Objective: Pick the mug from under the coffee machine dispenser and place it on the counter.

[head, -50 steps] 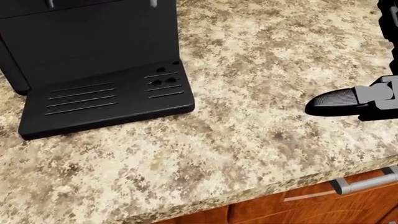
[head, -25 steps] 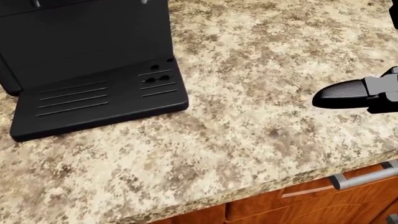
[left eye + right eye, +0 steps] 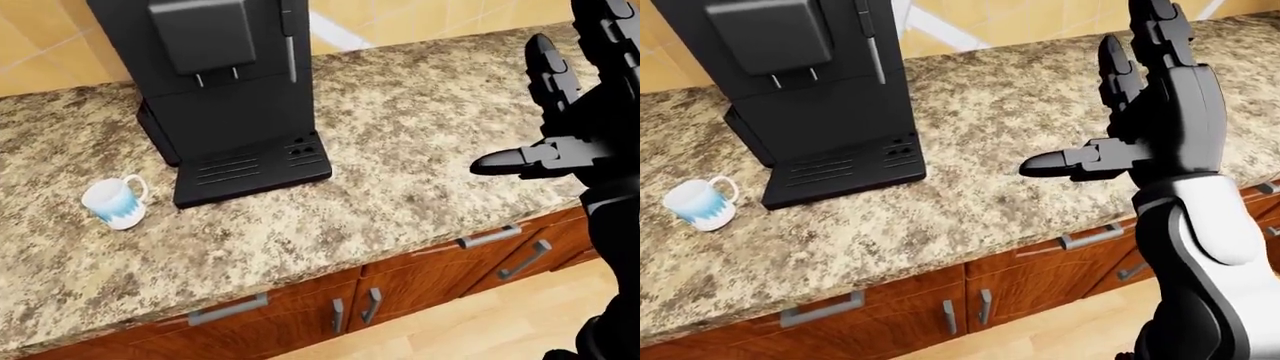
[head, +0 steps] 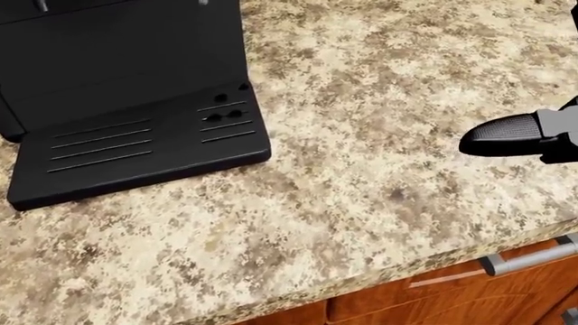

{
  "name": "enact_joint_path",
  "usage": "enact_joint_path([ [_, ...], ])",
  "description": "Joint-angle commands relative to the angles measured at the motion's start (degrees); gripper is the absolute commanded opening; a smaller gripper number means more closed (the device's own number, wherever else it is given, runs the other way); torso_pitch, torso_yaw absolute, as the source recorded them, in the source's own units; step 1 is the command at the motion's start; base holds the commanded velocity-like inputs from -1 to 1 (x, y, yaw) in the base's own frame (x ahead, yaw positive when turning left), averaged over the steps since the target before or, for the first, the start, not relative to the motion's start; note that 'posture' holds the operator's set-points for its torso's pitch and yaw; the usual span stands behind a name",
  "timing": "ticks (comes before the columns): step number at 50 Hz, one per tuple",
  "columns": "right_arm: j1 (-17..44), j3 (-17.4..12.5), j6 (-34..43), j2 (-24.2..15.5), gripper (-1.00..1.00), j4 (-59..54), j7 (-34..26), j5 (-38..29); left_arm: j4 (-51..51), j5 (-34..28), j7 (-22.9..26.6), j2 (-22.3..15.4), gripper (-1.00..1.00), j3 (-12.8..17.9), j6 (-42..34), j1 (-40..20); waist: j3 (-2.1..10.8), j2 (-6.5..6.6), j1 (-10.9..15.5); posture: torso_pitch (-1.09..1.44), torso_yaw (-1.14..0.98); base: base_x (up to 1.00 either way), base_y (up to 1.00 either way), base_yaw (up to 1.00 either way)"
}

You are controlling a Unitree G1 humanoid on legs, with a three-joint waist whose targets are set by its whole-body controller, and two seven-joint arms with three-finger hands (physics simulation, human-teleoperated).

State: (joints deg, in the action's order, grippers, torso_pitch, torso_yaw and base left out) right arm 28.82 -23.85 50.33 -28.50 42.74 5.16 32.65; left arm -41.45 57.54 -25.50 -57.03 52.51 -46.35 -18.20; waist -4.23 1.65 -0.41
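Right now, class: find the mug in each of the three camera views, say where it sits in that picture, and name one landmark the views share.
Left-eye view: the mug stands upright on the counter, lower left, left of the drip tray.
Right-eye view: the mug stands at the far left edge, left of the tray.
Head view: not in the picture.
Shared landmark: the coffee machine's black slotted drip tray.
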Motion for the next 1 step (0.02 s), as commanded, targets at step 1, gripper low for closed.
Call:
enact_joint_path([
  [1,1.5,-0.9,-1.5,-0.9,1.0,1.0,0.2,0.2,-0.2,0.6,-0.6,-1.9,1.0,1.2,1.4,-0.8,1.06,0.13,0.0,0.0,0.0,0.0,0.0,0.0],
])
